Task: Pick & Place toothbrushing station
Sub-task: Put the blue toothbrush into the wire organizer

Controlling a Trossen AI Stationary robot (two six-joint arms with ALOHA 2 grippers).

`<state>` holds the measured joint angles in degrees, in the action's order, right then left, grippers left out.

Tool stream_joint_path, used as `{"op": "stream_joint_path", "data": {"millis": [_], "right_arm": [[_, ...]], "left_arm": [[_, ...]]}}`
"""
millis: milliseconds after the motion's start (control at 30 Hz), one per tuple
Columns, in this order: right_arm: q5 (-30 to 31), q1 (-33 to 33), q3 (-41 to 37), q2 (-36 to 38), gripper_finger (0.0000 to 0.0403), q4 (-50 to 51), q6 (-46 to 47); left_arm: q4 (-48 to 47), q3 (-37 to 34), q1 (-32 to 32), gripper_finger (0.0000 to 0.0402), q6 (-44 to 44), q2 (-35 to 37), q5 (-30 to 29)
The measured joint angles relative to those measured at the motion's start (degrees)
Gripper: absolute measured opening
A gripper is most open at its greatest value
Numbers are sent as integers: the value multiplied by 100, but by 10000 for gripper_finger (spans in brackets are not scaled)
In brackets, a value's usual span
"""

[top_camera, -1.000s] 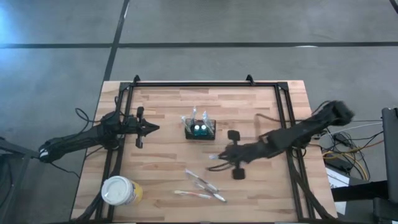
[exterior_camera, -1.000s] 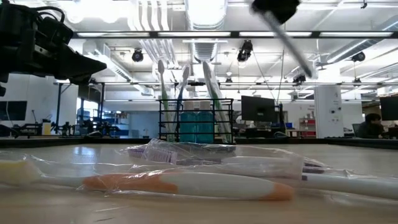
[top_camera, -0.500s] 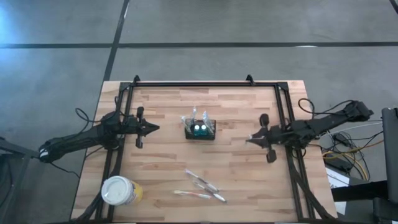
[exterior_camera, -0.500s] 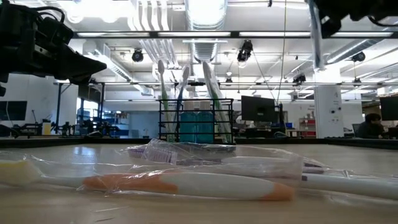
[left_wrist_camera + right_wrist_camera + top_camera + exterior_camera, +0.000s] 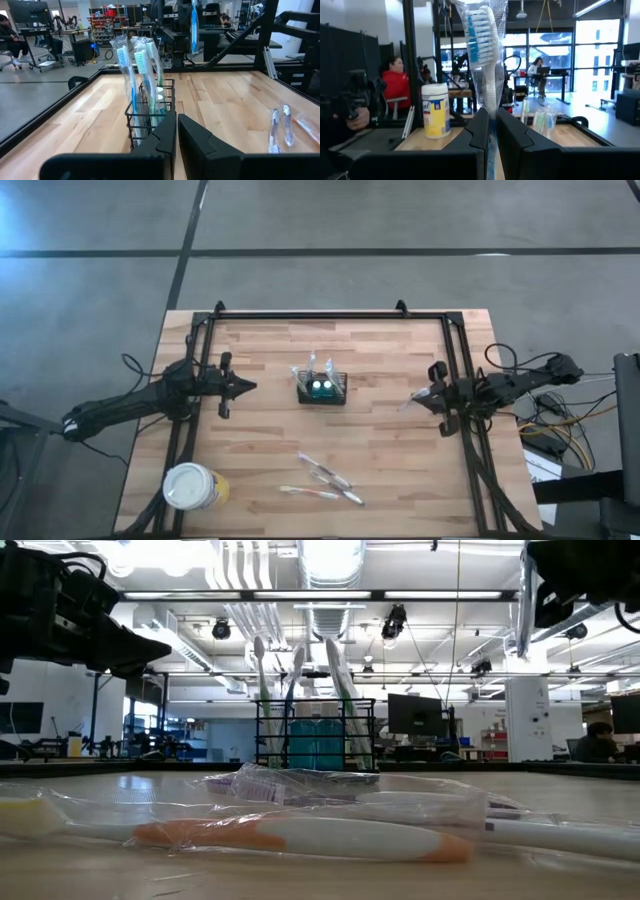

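The black wire-mesh caddy [image 5: 321, 388] stands on its base at the table's middle, with several wrapped toothbrushes upright in it; it also shows in the left wrist view [image 5: 150, 117] and the low view [image 5: 316, 735]. My left gripper [image 5: 250, 387] is shut and empty, level, a little to the caddy's left. My right gripper [image 5: 416, 399] is near the table's right edge, raised, shut on a wrapped blue-and-white toothbrush [image 5: 482, 35]. Loose wrapped toothbrushes [image 5: 325, 478] lie on the table toward the near edge. My right gripper pinches the wrapped toothbrush's handle [image 5: 491, 112] between its two fingers, through the clear wrapper. The fingers are about level and point toward the table's left, across the brush. The brush stands about upright, bristle head [image 5: 479, 25] up, lifted clear of the table.
A round white-and-yellow wipes canister with a white lid [image 5: 192, 486] stands at the near left corner. A black frame [image 5: 330, 316] runs along the table's far, left and right sides. People sit in the room beyond the table [image 5: 395, 82].
My right gripper has gone from above the loose toothbrushes toward the table's right edge and a little toward the far edge, carrying the wrapped toothbrush, which now stands upright and clear of the table.
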<state>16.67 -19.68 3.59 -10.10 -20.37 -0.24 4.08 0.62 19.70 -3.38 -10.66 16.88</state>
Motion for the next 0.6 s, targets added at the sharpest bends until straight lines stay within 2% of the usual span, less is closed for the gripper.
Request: {"op": "stream_joint_path", "data": {"millis": [167,300,400,500,600], "right_arm": [[155,0,-285,402,18,-14,32],[167,0,-309,477,18,-9,52],[445,-2,-309,467,18,-123,86],[776,0,-304,336,18,-634,130],[780,0,-143,-119,18,-748,88]], "left_arm": [[2,0,0,23,-2,0,-2],[19,-1,0,23,-78,0,-3],[28,-1,0,23,-92,0,-32],[28,0,0,23,-96,0,-37],[28,-2,0,23,-96,0,-37]]}}
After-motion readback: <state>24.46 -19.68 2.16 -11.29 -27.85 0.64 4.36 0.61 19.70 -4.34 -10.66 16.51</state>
